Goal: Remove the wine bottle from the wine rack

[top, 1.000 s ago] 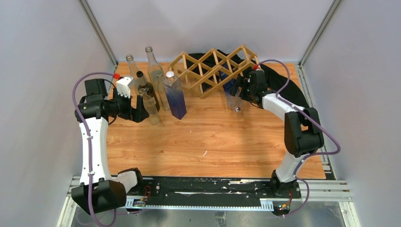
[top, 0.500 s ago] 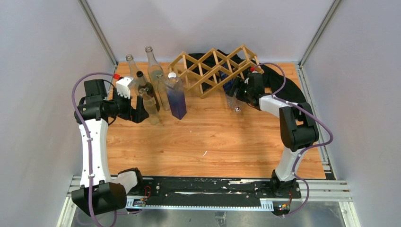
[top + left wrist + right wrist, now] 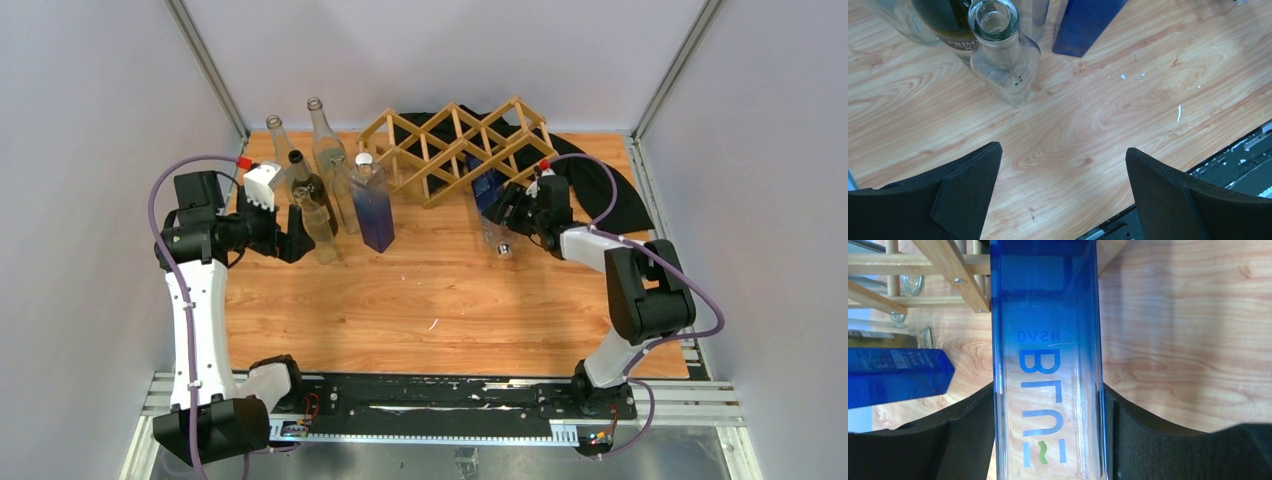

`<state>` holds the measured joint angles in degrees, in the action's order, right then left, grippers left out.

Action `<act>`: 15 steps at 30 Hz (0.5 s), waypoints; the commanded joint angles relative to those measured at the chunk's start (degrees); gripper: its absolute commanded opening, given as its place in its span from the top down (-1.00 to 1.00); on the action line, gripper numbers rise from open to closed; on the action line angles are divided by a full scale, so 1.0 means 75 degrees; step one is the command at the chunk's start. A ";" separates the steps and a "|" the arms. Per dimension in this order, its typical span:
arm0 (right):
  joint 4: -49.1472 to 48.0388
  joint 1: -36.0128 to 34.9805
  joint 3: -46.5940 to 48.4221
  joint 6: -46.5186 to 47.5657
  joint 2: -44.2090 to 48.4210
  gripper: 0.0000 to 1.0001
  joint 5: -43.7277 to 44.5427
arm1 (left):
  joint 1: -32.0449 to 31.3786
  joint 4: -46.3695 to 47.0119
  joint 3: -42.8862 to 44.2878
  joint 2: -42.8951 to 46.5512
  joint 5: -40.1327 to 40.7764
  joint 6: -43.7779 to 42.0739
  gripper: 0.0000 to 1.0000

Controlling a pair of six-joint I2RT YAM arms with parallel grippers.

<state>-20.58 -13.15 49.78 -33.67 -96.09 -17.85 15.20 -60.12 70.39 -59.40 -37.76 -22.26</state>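
The wine rack point(image 3: 450, 140), a light wooden lattice, stands at the back of the table, and its slats point(image 3: 948, 270) show at the upper left of the right wrist view. The wine bottle point(image 3: 492, 205), clear blue glass with blue lettering point(image 3: 1048, 365), slants out of the rack's lower right cell with its neck towards the near side. My right gripper point(image 3: 512, 212) point(image 3: 1048, 395) is shut on the bottle's body, one black finger pressed flat on each side. My left gripper point(image 3: 292, 230) point(image 3: 1063, 150) hangs open over bare wood by the bottles at the left, with nothing between its fingers.
Several bottles stand at the back left: tall clear ones point(image 3: 322, 145), a dark one point(image 3: 303, 180), a square blue one point(image 3: 372, 205) and a small clear one point(image 3: 1004, 55). A black cloth point(image 3: 605, 190) lies behind the rack at the right. Grey walls close in the sides.
The right gripper's jaws have closed onto the wine bottle. The right arm has shifted a little towards the near side, the bottle's neck end with it. The left arm has not moved.
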 commanded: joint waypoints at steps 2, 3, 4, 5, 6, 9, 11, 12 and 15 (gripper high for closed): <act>-0.0389 0.0158 -0.0660 -0.0256 0.0883 1.00 -0.0524 | 0.0035 0.0001 0.0183 0.0155 -0.0135 0.0019 -1.00; -0.0450 0.0152 -0.0861 -0.0347 0.1095 1.00 -0.0592 | 0.0036 0.0000 0.0188 0.0186 -0.0135 0.0001 -1.00; -0.0532 0.0155 -0.1106 -0.0461 0.1320 1.00 -0.0636 | 0.0034 0.0002 0.0189 0.0220 -0.0162 -0.0034 -1.00; -0.0576 0.0159 -0.1337 -0.0566 0.1554 1.00 -0.0678 | 0.0041 0.0000 0.0195 0.0250 -0.0194 -0.0073 -1.00; -0.0613 0.0158 -0.1608 -0.0672 0.1900 1.00 -0.0717 | 0.0036 0.0000 0.0209 0.0286 -0.0229 -0.0104 -1.00; -0.0576 0.0158 -0.2409 -0.1007 0.2804 1.00 -0.0704 | 0.0020 -0.0059 0.0317 0.0286 -0.0393 -0.0228 -1.00; -0.0375 0.0150 -0.2874 -0.1183 0.3480 1.00 -0.0582 | 0.0011 -0.0098 0.0370 0.0299 -0.0558 -0.0378 -1.00; -0.0280 0.0151 -0.3080 -0.1273 0.3813 1.00 -0.0544 | -0.0022 -0.0116 0.0367 0.0327 -0.0654 -0.0478 -1.00; 0.0298 0.0147 -0.3472 -0.1452 0.4724 1.00 -0.0485 | -0.0486 -0.0152 0.0261 0.0485 -0.0616 -0.0761 -1.00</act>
<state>-19.53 -12.60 25.98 -40.38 -68.31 -20.69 14.66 -60.14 71.72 -57.56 -40.51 -24.56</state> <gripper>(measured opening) 0.684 0.997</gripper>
